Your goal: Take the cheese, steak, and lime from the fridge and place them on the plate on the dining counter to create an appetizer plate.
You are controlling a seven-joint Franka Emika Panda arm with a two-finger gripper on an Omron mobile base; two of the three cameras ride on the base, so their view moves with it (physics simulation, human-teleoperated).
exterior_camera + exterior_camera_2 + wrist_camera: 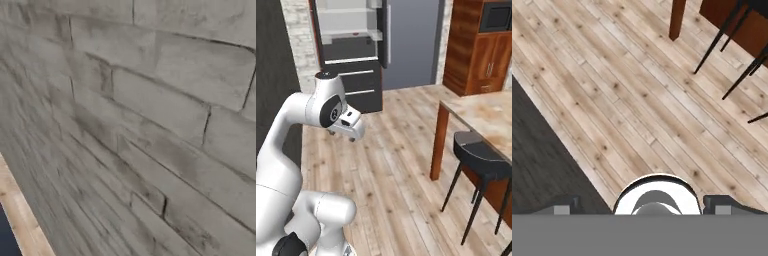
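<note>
While my base sits well back from both work spots, the fridge (351,50) stands at the upper left of the right base view, its door swung open so the pale interior and clear shelves face me; that is why it is held open, I judge, so I can reach in for the food. It is tall and dark grey, with lower drawers carrying silver bar handles. I cannot make out the cheese, steak or lime on its shelves from here; they are too small or hidden.

At the right edge of that view runs the dining surface (483,117), beige and rust marbled stone on a reddish-brown leg, with a black stool (478,160) tucked just beside it. No plate is visible on the part I can see.

My arm is folded in close over the wooden floor (396,165), likely tucked for driving. My claw (642,204) points down at the planks at the bottom of the hand view, its tips spread wide and nothing between them. By my reckoning, nothing has been fetched yet.
</note>
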